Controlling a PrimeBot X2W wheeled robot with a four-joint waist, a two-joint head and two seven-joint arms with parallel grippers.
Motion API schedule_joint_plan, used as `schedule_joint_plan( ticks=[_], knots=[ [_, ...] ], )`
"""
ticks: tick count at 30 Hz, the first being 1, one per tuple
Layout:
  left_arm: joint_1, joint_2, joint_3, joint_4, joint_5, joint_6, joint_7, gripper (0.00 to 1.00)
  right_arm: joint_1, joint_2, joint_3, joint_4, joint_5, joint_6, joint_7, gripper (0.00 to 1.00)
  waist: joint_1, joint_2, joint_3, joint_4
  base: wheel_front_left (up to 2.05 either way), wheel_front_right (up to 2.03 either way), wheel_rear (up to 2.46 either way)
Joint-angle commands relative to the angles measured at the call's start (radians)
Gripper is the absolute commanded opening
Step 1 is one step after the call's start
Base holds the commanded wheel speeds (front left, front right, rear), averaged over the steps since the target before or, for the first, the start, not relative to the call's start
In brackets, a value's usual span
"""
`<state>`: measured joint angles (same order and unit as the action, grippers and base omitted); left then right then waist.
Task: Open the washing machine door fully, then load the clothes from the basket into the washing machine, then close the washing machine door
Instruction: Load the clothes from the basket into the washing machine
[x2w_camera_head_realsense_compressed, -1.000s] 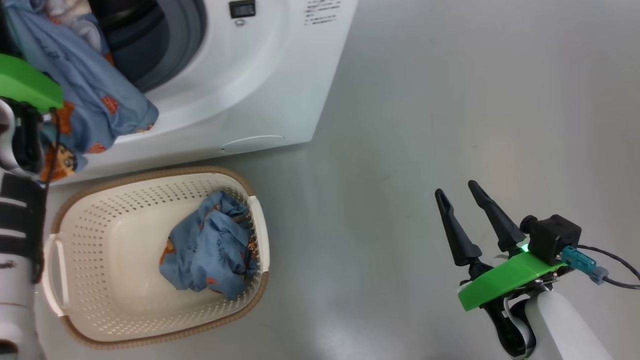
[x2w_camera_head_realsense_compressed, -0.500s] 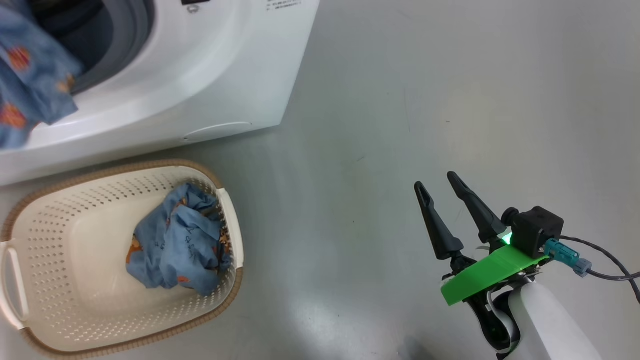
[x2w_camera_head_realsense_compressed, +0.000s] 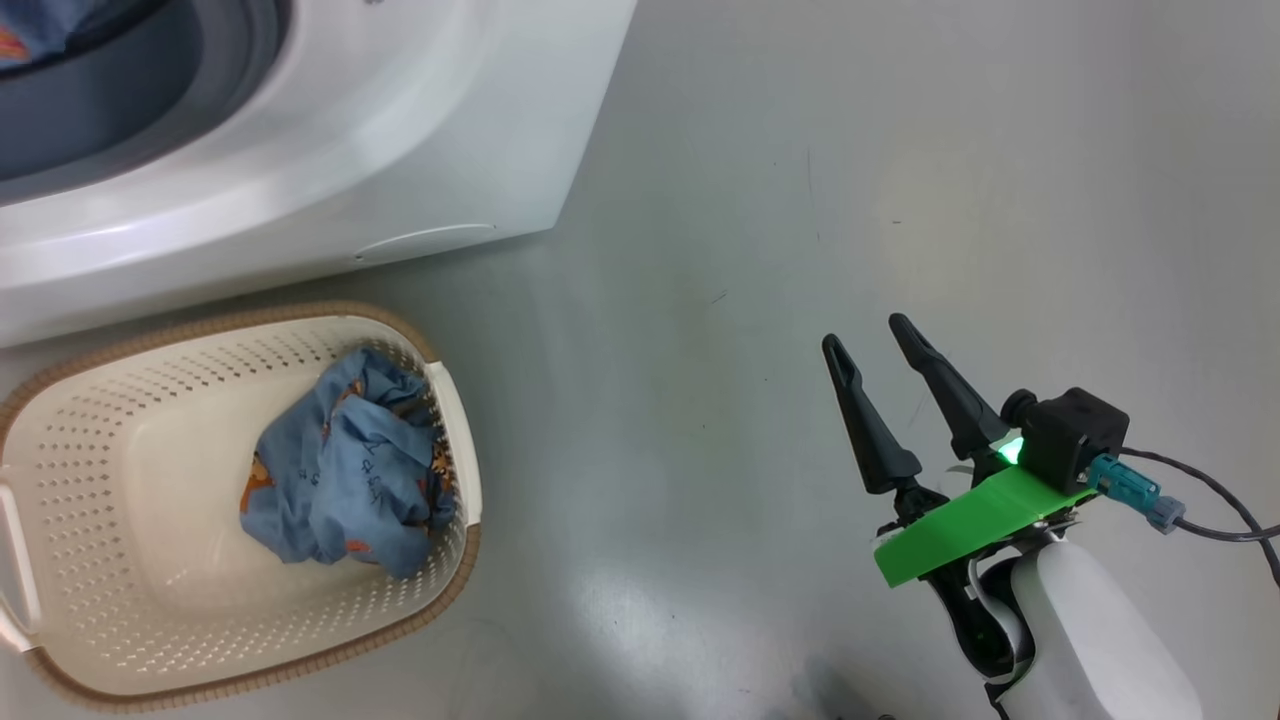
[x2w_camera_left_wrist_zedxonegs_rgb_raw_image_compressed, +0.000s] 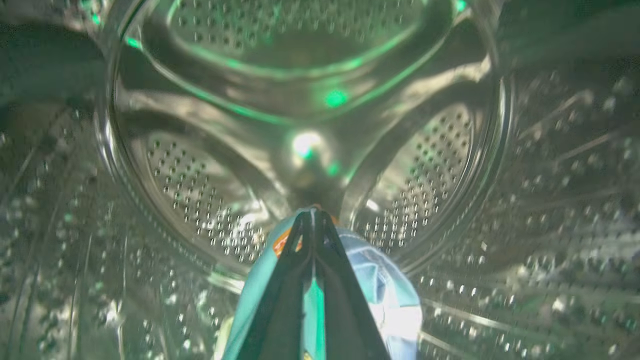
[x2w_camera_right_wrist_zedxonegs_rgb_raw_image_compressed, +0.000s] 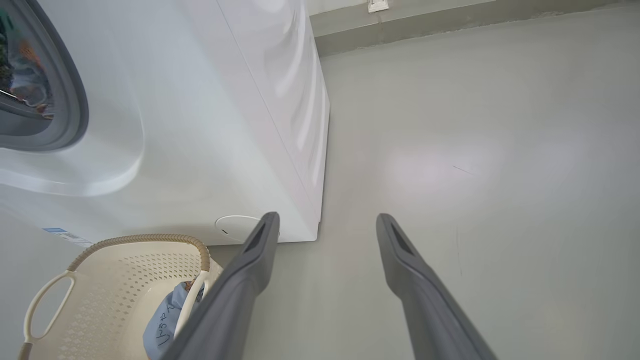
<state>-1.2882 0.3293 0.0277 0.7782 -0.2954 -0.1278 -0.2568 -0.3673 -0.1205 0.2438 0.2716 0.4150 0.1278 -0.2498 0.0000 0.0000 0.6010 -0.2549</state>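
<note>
The white washing machine (x2w_camera_head_realsense_compressed: 300, 150) fills the head view's upper left, its grey gasket (x2w_camera_head_realsense_compressed: 150, 110) ringing the open mouth. Deep inside the perforated steel drum (x2w_camera_left_wrist_zedxonegs_rgb_raw_image_compressed: 200, 180), my left gripper (x2w_camera_left_wrist_zedxonegs_rgb_raw_image_compressed: 312, 215) is shut on a light blue bear-print garment (x2w_camera_left_wrist_zedxonegs_rgb_raw_image_compressed: 385, 295) that hangs under its fingers. The cream basket (x2w_camera_head_realsense_compressed: 130, 560) with a brown rim sits on the floor before the machine, and a crumpled blue garment (x2w_camera_head_realsense_compressed: 345, 465) lies in it. My right gripper (x2w_camera_head_realsense_compressed: 865, 335) hovers open over bare floor, well right of the basket. The door is out of view.
Grey floor (x2w_camera_head_realsense_compressed: 850, 170) stretches to the right of the machine and basket. In the right wrist view the machine's side panel (x2w_camera_right_wrist_zedxonegs_rgb_raw_image_compressed: 280, 100) stands ahead to the left, with a wall baseboard (x2w_camera_right_wrist_zedxonegs_rgb_raw_image_compressed: 450, 20) beyond.
The head camera has swung, shifting machine and basket left and up. The held garment, draped over the machine's mouth a second ago, has gone inside the drum with my left arm.
</note>
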Motion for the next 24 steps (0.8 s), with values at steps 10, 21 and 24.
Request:
schedule_joint_plan(
  ticks=[10, 21, 24],
  knots=[
    [0.033, 0.021, 0.046, 0.071, 0.052, -0.002, -0.005, 1.0, 0.007, 0.0, 0.02, -0.024, -0.007, 0.003, -0.012, 1.0, 0.0, 0.0, 0.003, 0.011, 0.0, 0.0, 0.0],
    [0.084, -0.008, 0.056, 0.076, 0.046, -0.003, -0.005, 1.0, 0.007, -0.003, 0.016, -0.026, -0.01, 0.003, -0.012, 1.0, 0.0, 0.0, -0.006, 0.018, 0.0, 0.0, 0.0],
    [0.121, -0.019, 0.054, 0.068, 0.042, -0.003, -0.005, 1.0, 0.008, -0.006, 0.012, -0.024, -0.01, 0.003, -0.012, 1.0, 0.0, 0.0, -0.014, 0.025, 0.0, 0.0, 0.0]
  ],
)
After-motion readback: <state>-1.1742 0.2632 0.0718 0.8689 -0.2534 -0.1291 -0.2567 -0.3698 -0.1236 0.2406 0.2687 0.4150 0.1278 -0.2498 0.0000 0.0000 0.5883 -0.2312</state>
